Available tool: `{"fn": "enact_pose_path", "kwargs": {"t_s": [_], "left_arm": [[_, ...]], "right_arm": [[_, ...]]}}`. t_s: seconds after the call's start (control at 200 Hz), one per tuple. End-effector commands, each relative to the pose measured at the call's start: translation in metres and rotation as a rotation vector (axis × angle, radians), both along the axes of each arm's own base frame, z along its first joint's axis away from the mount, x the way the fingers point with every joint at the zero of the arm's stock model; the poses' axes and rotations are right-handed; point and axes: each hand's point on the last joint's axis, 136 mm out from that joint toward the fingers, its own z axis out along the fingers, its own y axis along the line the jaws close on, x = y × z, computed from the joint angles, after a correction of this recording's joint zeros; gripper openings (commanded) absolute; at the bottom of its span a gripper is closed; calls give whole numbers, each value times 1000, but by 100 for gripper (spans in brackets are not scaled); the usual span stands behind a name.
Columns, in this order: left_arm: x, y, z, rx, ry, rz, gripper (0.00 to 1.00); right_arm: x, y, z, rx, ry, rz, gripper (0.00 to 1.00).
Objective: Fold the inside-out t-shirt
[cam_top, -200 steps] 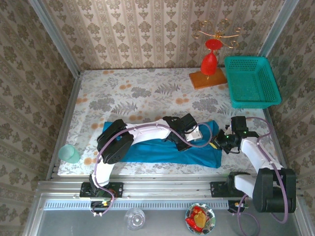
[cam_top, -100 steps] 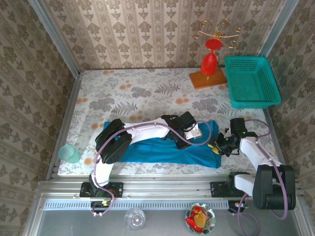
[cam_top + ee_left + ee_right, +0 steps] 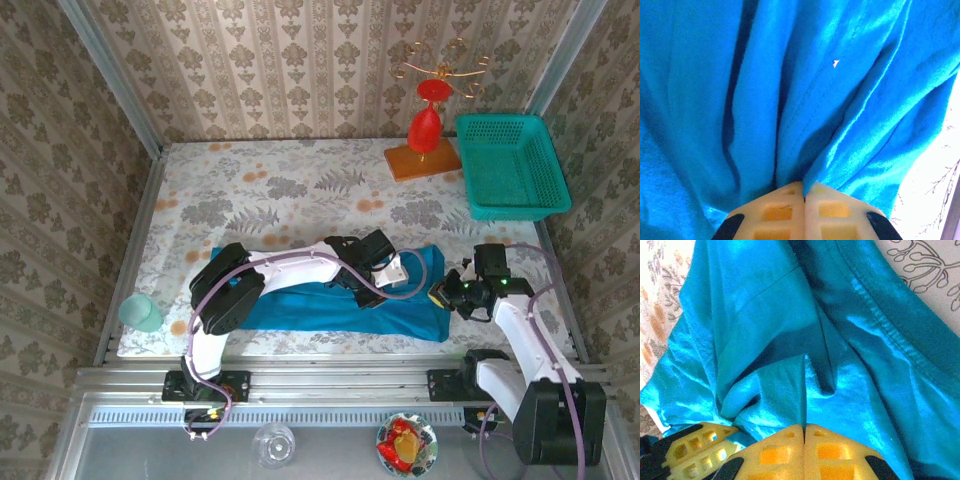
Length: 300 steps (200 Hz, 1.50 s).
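Two grips: my right fingers (image 3: 775,455) clamp the inside-out t-shirt's (image 3: 310,310) right end and my left fingers (image 3: 780,212) clamp it just beside. The shirt runs left-to-right along the table's (image 3: 250,190) near edge, stretching leftward from both.

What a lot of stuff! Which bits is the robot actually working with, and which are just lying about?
In use: t-shirt, left gripper, right gripper, both shut on it.
Lying about: basket, red ornament, green cup, glass, dish.
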Motion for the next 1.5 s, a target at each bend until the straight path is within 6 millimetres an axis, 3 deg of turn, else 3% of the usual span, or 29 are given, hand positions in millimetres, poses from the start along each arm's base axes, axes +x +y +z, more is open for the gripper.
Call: {"fn": "enact_pose_path", "kwargs": {"t_s": [0.0, 0.42, 1.145, 1.265, 1.405, 1.495], "left_arm": [[-6, 10, 11, -4, 12, -29, 0], [-13, 7, 14, -30, 41, -66, 0], [-27, 8, 20, -31, 108, -112, 2], [-27, 9, 22, -35, 108, -106, 11], [-23, 6, 48, -137, 128, -78, 22], [-14, 11, 67, -203, 130, -41, 25]], "right_arm": [[-22, 4, -3, 33, 71, -22, 0], [-60, 6, -3, 36, 105, -72, 0], [-99, 15, -2, 65, 143, -71, 0], [-101, 17, -4, 73, 146, -73, 0], [-91, 15, 5, 64, 119, -74, 28], [-77, 10, 16, 35, 87, -73, 33]]}}
